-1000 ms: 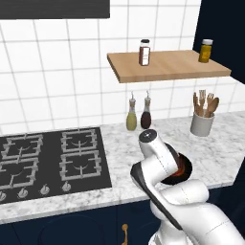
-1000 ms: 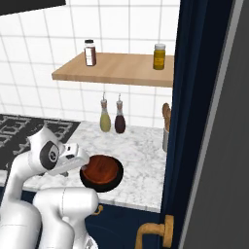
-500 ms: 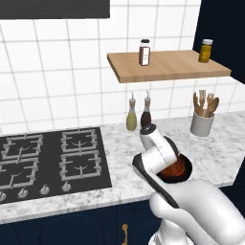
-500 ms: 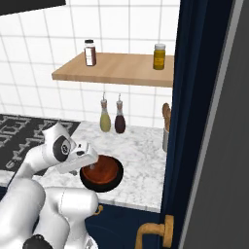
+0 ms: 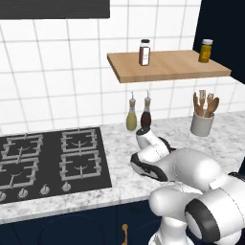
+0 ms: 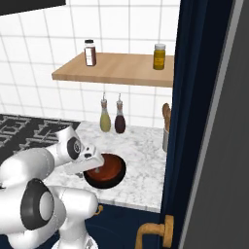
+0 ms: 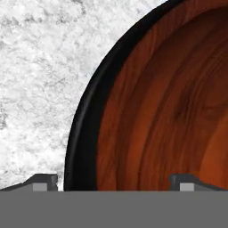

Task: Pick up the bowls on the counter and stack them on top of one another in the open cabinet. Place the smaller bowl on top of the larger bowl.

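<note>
A round glossy bowl (image 6: 105, 170) with a black outer wall and a reddish-brown inside (image 7: 169, 107) sits on the marble counter (image 6: 141, 151) near its front edge. I cannot tell whether it is one bowl or the reddish-brown one nested in the black one. My gripper (image 7: 116, 182) is open and low over the bowl's near-left rim (image 7: 82, 129). One fingertip (image 7: 43, 181) is outside over the counter, the other (image 7: 186, 181) inside the bowl. In the right base view the hand (image 6: 93, 164) reaches onto that rim. The wooden shelf (image 5: 167, 67) hangs above.
A black gas hob (image 5: 48, 158) lies left of the bowl. Two bottles (image 5: 131, 119) (image 5: 146, 116) and a grey utensil cup (image 5: 202, 124) stand by the wall. Two jars (image 5: 144, 51) (image 5: 206, 50) stand on the shelf. A dark navy door (image 6: 204, 121) rises at the right.
The arm has reached forward and the hand has dropped to the bowl's rim. The bowl has shifted slightly to the right and back.
</note>
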